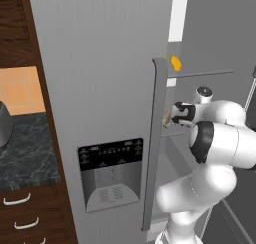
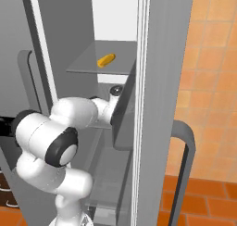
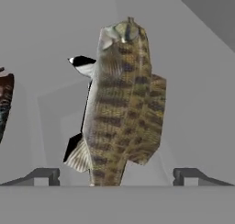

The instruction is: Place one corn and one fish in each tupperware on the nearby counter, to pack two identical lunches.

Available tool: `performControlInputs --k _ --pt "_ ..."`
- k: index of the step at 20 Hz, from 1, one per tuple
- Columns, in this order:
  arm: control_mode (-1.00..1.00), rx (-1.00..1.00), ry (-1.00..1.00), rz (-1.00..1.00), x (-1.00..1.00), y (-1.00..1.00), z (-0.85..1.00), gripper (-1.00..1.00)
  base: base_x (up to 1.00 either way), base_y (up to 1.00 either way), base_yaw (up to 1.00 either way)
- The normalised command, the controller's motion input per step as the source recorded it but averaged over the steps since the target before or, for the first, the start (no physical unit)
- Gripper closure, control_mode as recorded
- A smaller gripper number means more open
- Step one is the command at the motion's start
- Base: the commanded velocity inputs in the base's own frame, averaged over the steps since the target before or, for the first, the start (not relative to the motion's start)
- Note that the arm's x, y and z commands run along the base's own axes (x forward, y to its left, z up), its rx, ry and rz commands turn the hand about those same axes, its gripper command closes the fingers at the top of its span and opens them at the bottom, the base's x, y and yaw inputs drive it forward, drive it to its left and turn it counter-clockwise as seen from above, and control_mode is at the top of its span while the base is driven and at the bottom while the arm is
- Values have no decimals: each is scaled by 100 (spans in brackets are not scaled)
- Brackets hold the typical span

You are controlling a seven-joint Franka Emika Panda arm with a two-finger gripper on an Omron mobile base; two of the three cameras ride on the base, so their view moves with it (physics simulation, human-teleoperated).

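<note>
In the left base view, a strip of black, white-veined marbled counter (image 1: 27,148) sits at the far left over dark wood drawers (image 1: 27,213) with curved silver handles, backed by a warm orange tiled wall (image 1: 22,90). To its right stands a tall matte grey fridge door (image 1: 100,88) with a flat black dispenser panel (image 1: 111,154) and a recessed grey tray niche below it, then a long, rounded vertical grey handle (image 1: 156,138). Past that edge the fridge interior opens up: a stubby, bright-yellow corn (image 1: 175,63) lies on a thin grey shelf (image 1: 210,73), and the glossy white arm with dark joint rings reaches in below it. In the right base view the same oblong cob (image 2: 106,60) rests on the upper shelf (image 2: 92,65) between pale inner walls, with the arm bending in beneath and an orange tiled wall and floor to the right. In the hand view a fish (image 3: 124,103) stands between the two small dark fingertips of the gripper (image 3: 117,175), its body banded in scaly olive-brown with a pale silvery flank, frilled fins and a tapered head at the top of that view. The jaws are spread wide, one tip on each side of the fish, with neither tip touching it. A second dark, scaly body (image 3: 4,103) shows at the left edge, against smooth grey walls.
</note>
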Motion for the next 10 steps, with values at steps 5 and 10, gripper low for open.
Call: performControlInputs --k 5,10 --pt "-100 0 1 0 40 -6 -34 -100 0 0 0" --pt "-100 0 0 0 8 0 -62 100 0 0 0"
